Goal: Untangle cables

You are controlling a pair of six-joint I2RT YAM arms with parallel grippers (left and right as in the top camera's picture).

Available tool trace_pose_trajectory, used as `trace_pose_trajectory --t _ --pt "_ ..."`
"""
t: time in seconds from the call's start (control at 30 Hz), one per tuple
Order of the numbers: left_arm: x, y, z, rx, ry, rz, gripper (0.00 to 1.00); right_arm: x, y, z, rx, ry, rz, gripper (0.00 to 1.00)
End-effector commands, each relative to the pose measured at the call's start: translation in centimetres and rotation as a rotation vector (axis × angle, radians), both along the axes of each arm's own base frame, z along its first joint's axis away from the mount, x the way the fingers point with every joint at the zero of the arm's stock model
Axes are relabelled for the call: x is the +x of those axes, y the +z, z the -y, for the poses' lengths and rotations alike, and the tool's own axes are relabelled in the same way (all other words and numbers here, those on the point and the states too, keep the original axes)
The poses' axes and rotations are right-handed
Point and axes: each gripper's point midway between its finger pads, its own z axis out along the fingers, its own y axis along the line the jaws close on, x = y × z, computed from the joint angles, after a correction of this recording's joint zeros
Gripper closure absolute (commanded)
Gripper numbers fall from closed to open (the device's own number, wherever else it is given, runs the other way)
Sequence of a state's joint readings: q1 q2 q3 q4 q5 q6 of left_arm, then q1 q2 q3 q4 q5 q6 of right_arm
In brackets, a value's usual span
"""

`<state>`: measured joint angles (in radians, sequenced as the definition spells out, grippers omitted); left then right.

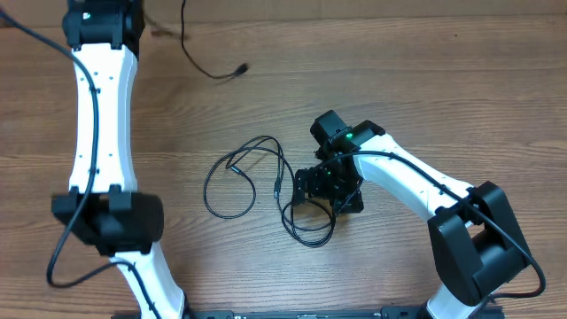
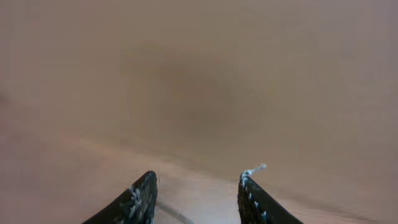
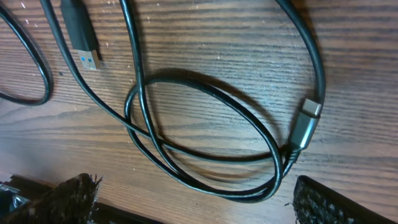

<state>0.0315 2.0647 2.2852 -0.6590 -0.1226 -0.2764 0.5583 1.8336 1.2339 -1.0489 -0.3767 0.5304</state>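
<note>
right now the cables (image 1: pixel 281 168) sit tangled at the centre of the table (image 1: pixel 425 89), with one stray strand (image 1: pixel 213 76) off toward 12 o'clock. the right gripper (image 3: pixel 196 199) hangs at the tangle's 4 o'clock edge, fingers spread wide, over a loop (image 3: pixel 205 87) with a silver plug (image 3: pixel 308 121) at its 3 o'clock and a blue-tipped plug (image 3: pixel 84 43) at 10 o'clock. the left gripper (image 2: pixel 199 180) is up at 11 o'clock, fingertips apart over blurred wood, a cable between them.

Looped cables (image 3: pixel 305 127) clutter the space under the wide-spread right gripper (image 3: pixel 196 190).
</note>
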Motion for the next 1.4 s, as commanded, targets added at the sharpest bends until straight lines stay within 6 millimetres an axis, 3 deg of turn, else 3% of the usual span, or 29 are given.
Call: trace_pose_trajectory --t 0.0,0.03,0.13,0.2,0.37,0.43,0.5,0.57,0.6,0.73,0.8,1.07,1.1,1.13,1.23,1.3,1.37 --pt "-1.2 -5.7 -10.4 0.156 0.302 -0.177 0.38 -0.3 0.4 0.2 -0.005 0.009 0.009 0.00" --pt "-1.7 -6.8 -12.1 0.158 0.333 -0.216 0.11 -0.3 0.4 0.2 -0.005 0.009 0.009 0.00" --pt "-4.2 -9.8 -17.0 0.143 0.418 -0.330 0.11 -0.3 0.4 0.2 -0.005 0.009 0.009 0.00" --pt "-6.0 -11.3 -19.7 0.073 0.494 -0.371 0.00 -0.3 0.4 0.2 -0.005 0.009 0.009 0.00" --pt "-8.4 -13.1 -22.7 -0.086 0.465 -0.417 0.00 -0.2 0.4 0.1 -0.003 0.009 0.013 0.00" --pt "-8.7 -14.1 -21.6 -0.188 0.370 -0.441 0.00 -0.2 0.4 0.1 -0.003 0.009 0.012 0.00" --pt "-8.8 -14.6 -19.7 -0.255 0.205 -0.464 0.10 -0.2 0.4 0.1 -0.003 0.009 0.012 0.00" --pt "-9.1 -15.1 -18.6 -0.296 0.116 -0.482 0.29 -0.2 0.4 0.1 -0.003 0.009 0.011 0.00" --pt "-9.4 -15.5 -18.3 -0.316 0.103 -0.497 0.30 -0.2 0.4 0.1 -0.004 0.009 0.010 0.00" --pt "-10.6 -17.3 -16.7 -0.319 -0.009 -0.584 0.04 -0.4 0.4 0.2 -0.007 0.011 0.004 0.00" --pt "-11.0 -17.9 -16.3 -0.337 -0.034 -0.609 0.00 -0.5 0.4 0.3 -0.010 0.013 0.000 0.00" --pt "-12.6 -19.3 -16.5 -0.392 -0.056 -0.670 0.01 -0.7 0.4 0.4 -0.014 0.019 -0.007 0.00" --pt "-12.4 -18.9 -15.5 -0.420 -0.148 -0.636 0.19 -0.7 0.4 0.4 -0.014 0.019 -0.007 0.00" --pt "-12.4 -19.0 -15.5 -0.454 -0.149 -0.627 0.19 -0.7 0.4 0.4 -0.014 0.019 -0.007 0.00" --pt "-14.0 -21.8 -17.4 -0.647 0.059 -0.703 0.00 -0.7 0.4 0.4 -0.014 0.019 -0.007 0.00" --pt "-15.2 -23.8 -17.6 -0.780 0.146 -0.765 0.00 -0.7 0.4 0.4 -0.014 0.019 -0.006 0.00" --pt "-15.6 -25.0 -16.8 -0.878 0.110 -0.789 0.01 -0.7 0.4 0.4 -0.014 0.020 -0.007 0.00"
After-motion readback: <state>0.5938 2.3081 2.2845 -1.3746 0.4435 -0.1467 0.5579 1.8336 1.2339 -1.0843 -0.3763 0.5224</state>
